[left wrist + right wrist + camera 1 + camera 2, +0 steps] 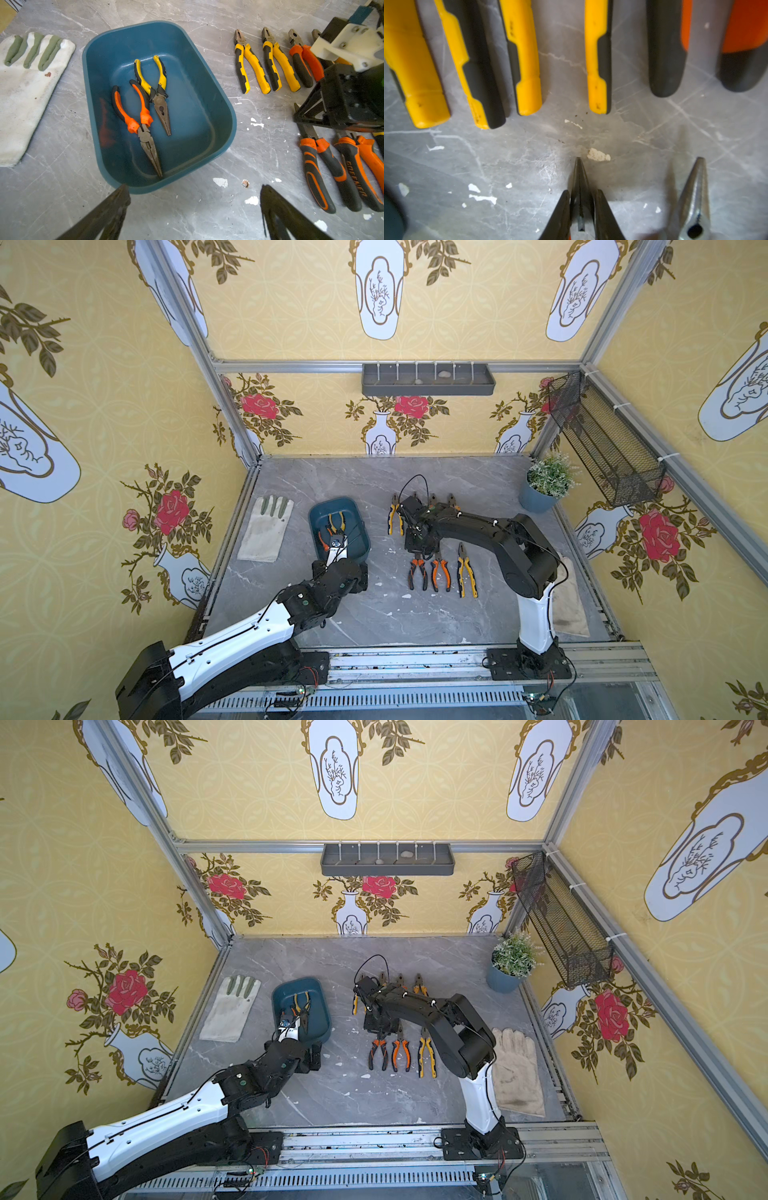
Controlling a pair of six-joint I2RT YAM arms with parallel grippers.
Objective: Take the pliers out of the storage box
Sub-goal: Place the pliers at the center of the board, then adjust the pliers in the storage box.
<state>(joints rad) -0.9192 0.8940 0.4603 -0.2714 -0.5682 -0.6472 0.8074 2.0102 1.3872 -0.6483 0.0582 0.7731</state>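
The teal storage box (228, 108) holds two long-nosed pliers, one yellow-handled (160, 83) and one orange-handled (141, 116). My left gripper (194, 193) hangs open above the table just outside the box's near rim, with nothing between its fingers. To the right of the box (357, 514), several pliers lie on the table in two rows. My right gripper (582, 193) is low over the front row, shut on the nose of an orange-handled long-nosed pliers (417, 572) that lies on the table. Another long-nosed pliers (695, 197) lies beside it.
One work glove (266, 529) lies left of the box and another (515, 1069) sits by the right arm's base. A blue plant pot (540, 493) stands at the back right. A grey tray (428, 379) and a mesh basket (602, 439) hang on the walls.
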